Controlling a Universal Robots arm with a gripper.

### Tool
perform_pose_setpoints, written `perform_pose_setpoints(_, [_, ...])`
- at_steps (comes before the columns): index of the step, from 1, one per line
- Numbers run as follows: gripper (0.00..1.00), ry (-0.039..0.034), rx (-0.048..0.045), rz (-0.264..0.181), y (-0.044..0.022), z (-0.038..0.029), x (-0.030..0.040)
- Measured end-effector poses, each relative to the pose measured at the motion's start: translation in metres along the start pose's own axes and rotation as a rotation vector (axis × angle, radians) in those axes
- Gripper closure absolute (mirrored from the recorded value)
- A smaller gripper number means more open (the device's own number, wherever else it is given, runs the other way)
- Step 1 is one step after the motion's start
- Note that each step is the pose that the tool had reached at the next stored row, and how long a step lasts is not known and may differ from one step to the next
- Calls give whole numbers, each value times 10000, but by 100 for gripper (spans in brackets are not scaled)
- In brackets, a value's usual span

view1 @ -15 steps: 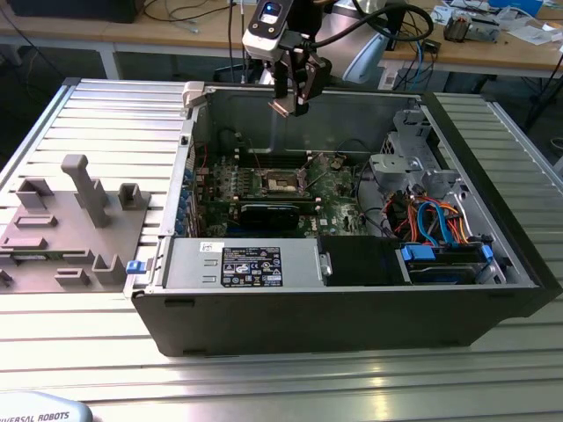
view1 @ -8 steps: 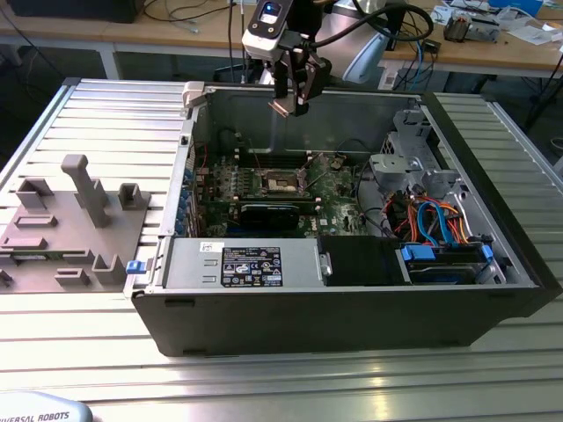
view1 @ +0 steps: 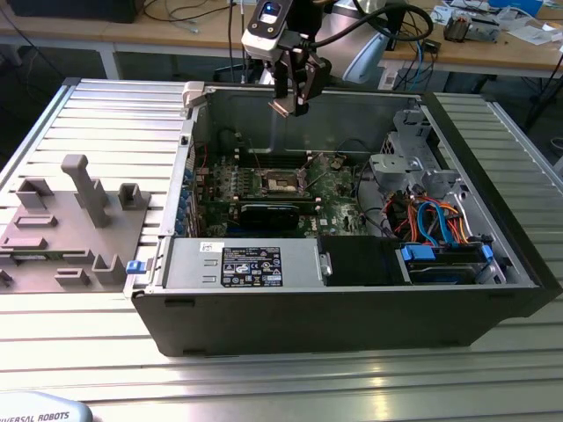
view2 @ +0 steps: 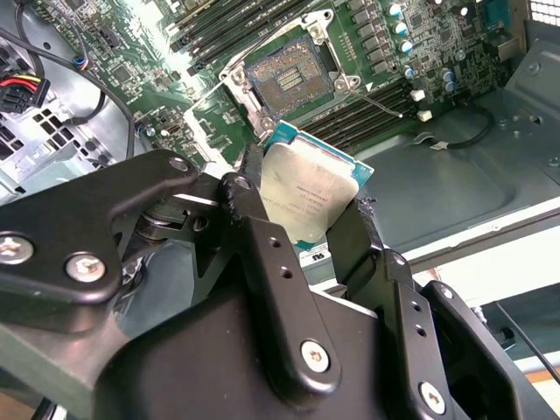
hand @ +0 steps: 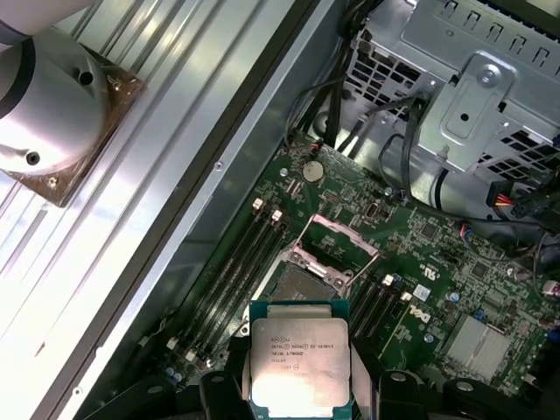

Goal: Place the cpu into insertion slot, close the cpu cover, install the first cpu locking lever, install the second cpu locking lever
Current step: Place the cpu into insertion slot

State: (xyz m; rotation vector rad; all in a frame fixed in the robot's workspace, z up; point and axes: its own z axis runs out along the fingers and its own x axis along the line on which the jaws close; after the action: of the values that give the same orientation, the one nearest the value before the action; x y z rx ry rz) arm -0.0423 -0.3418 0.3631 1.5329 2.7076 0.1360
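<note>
Grey tray (view1: 62, 220) with blocky holders sits at the exterior view's left, outside the open case (view1: 352, 308). Next comes the green board (view1: 339, 198) on the floor of the case. Near its middle is the slot (view1: 286, 182), a small dark square with a metal rim. The gripper (view1: 292, 104) hangs high over it, up by the back wall of the case. So the slot lies almost straight below the gripper and well apart from it. In the second wrist view the two black fingers (view2: 249, 206) pinch the cpu (view2: 306, 197) by two opposite edges, with its silver face showing. The cpu looks tipped up on a slant, not flat like the slot (view2: 289, 79). I think it has to go down and level out to fit. In the first wrist view the cover (hand: 337, 245) looks flipped open just beside the slot (hand: 302, 284), on the side away from the cpu. The slot is open and the cpu is not in it yet. I cannot tell where the two levers stand. At the exterior view's right are a metal cage (view1: 405, 167) and some coloured wires (view1: 431, 220), away from the slot.
</note>
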Motion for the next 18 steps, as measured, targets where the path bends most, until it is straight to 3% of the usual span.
perform_pose_setpoints(18, [46, -14, -3, 159, 0, 0, 0])
